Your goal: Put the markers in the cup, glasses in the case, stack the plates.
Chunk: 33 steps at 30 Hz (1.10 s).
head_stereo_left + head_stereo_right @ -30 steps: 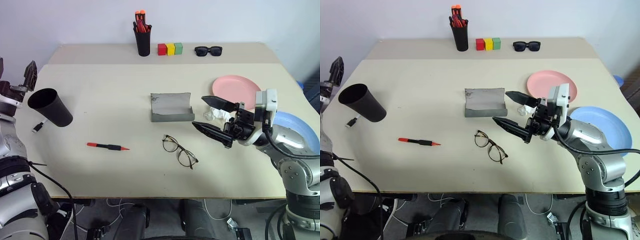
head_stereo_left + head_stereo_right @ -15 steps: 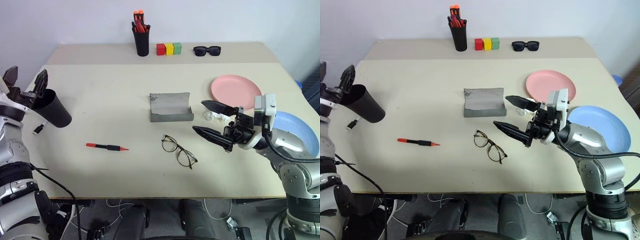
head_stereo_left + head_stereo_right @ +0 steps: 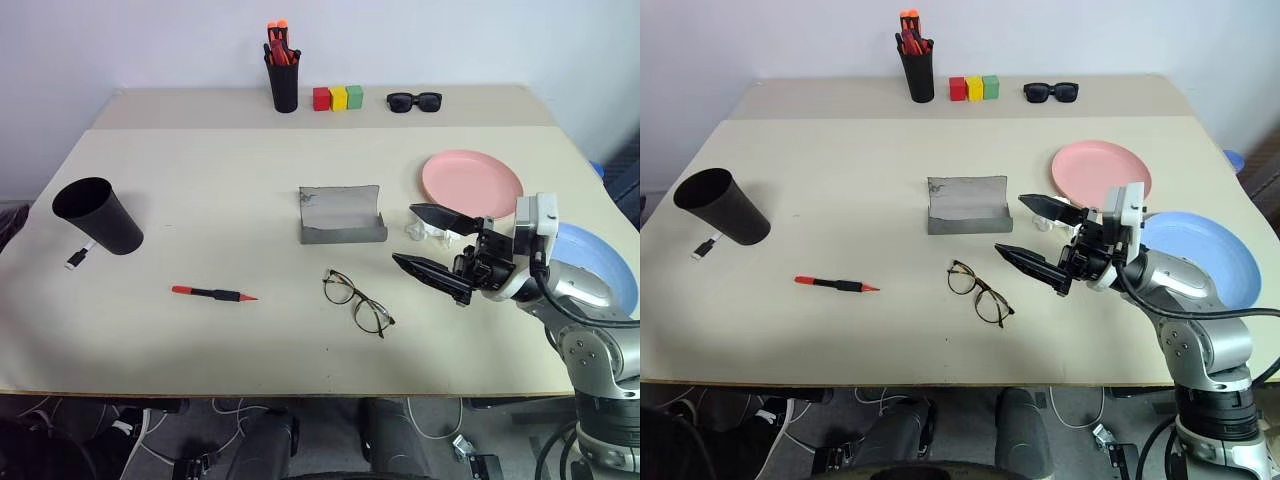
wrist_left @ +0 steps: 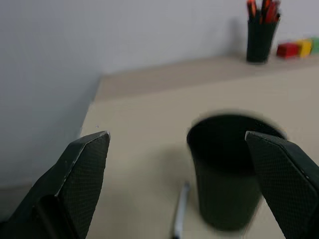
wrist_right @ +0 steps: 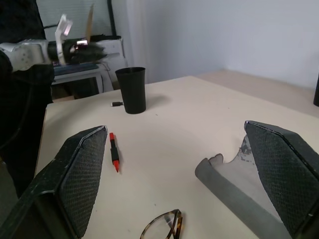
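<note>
The black cup [image 3: 97, 215] stands upright near the table's left edge. My left gripper [image 4: 177, 137] is open just off that edge, facing the cup [image 4: 227, 169]. A red-capped marker [image 3: 214, 294] lies in front of the cup. The wire-rimmed glasses [image 3: 358, 302] rest in front of the open grey case [image 3: 342, 216]. My right gripper [image 3: 404, 233] hovers open just right of the glasses and the case, holding nothing. The pink plate [image 3: 472, 181] and the blue plate [image 3: 600, 275] lie apart at the right.
A black pen holder [image 3: 284, 80], coloured blocks [image 3: 340, 97] and black sunglasses [image 3: 415, 101] line the back edge. A small white-tipped object [image 3: 80, 257] lies by the cup. Something white and crumpled [image 3: 432, 231] sits between the case and my right gripper.
My left arm has drawn back from the cup and dropped out of the head views past the table's left edge. The right arm has stayed almost still.
</note>
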{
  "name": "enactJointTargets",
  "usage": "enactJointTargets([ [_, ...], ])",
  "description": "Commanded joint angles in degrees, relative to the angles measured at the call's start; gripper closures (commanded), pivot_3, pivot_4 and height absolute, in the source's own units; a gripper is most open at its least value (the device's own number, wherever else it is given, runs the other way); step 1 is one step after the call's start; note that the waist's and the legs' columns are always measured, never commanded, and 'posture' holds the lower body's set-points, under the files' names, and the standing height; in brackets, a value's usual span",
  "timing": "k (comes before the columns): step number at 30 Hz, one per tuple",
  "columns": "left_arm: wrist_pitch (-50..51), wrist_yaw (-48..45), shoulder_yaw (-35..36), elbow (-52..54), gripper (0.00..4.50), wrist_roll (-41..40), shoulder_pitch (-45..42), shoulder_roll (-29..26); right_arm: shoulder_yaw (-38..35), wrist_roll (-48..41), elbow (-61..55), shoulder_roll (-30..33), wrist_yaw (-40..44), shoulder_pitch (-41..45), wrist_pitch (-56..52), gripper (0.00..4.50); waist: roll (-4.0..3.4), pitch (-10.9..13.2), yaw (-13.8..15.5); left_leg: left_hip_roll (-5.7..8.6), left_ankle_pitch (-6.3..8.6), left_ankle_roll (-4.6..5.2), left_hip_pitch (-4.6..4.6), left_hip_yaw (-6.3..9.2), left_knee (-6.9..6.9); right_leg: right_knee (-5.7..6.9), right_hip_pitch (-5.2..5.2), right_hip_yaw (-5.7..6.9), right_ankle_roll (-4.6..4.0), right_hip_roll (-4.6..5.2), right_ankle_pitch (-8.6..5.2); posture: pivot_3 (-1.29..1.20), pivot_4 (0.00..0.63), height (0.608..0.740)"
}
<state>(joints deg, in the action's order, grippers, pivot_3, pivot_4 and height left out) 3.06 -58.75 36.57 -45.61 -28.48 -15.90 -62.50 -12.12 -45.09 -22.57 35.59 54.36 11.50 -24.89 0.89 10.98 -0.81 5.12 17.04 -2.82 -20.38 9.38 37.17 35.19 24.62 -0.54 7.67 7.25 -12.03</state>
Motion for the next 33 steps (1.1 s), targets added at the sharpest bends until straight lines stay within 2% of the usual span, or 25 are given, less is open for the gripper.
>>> enactJointTargets([
  [1,-2.0,-2.6,-3.8,-5.4,0.04,5.6,0.6,-5.7,-1.0,-0.8,-1.7,0.8,-0.3,0.6,0.2,0.0,0.02,0.0,0.1,0.0,0.0,0.0,-0.02,0.02,0.0,0.0,0.0,0.01,0.0,-0.01,0.0,0.0,0.15,0.74],
  [4,-0.6,0.3,-11.3,-10.6,0.04,12.8,-3.0,-8.3,-1.2,-1.0,-2.4,1.0,-0.6,0.4,-0.2,0.0,0.02,0.0,0.3,0.01,0.0,0.0,0.0,0.02,0.01,0.01,-0.02,0.01,0.0,-0.01,0.0,0.0,0.15,0.74],
  [7,0.5,4.3,-18.4,-14.4,0.04,19.3,-9.1,-7.5,-1.1,-1.0,-2.6,1.1,-0.8,0.4,-0.3,0.0,0.03,0.0,0.4,0.02,0.0,0.0,0.02,0.02,0.01,0.02,-0.05,0.02,0.0,-0.02,0.0,0.0,0.15,0.74],
  [10,0.1,4.6,-22.7,-17.2,0.04,21.9,-18.3,-3.4,-0.9,-0.8,-2.7,1.0,-1.1,0.6,-0.3,0.0,0.05,0.0,0.6,0.02,-0.01,-0.01,0.02,0.02,0.03,0.04,-0.06,0.02,0.0,-0.03,0.01,0.0,0.15,0.74],
  [14,-2.0,5.2,-27.7,-21.3,0.04,26.5,-24.9,0.1,-1.2,-1.0,-3.5,1.2,-1.8,0.3,-0.4,0.0,0.14,-0.1,0.0,0.03,-0.02,-0.03,-0.02,0.03,0.07,0.05,-0.04,0.04,0.0,-0.04,0.02,0.0,0.15,0.74],
  [20,-1.0,7.6,-31.3,-26.3,0.04,30.5,-28.6,2.2,-2.5,-1.2,-5.0,1.8,-3.1,-1.3,-0.4,0.0,0.14,-0.1,-1.0,0.01,0.0,0.01,-0.03,-0.01,-0.02,0.09,0.09,-0.01,-0.01,-0.05,0.02,0.0,0.15,0.74],
  [27,0.9,6.7,-31.4,-27.1,0.04,30.7,-28.5,2.5,-4.0,-1.3,-3.9,2.4,-2.3,-2.6,0.3,0.0,0.14,-0.1,0.0,0.02,0.0,0.0,0.01,-0.02,0.05,0.14,0.03,-0.03,0.0,-0.04,0.02,0.0,0.15,0.74],
  [33,0.3,10.4,-30.7,-27.6,0.04,30.5,-27.5,3.6,-4.0,-1.2,-0.6,3.1,-1.1,0.5,-0.2,0.0,0.14,-0.1,0.1,0.02,-0.01,-0.01,0.04,-0.01,0.1,0.16,-0.03,-0.02,0.0,-0.04,0.02,0.0,0.15,0.74],
])
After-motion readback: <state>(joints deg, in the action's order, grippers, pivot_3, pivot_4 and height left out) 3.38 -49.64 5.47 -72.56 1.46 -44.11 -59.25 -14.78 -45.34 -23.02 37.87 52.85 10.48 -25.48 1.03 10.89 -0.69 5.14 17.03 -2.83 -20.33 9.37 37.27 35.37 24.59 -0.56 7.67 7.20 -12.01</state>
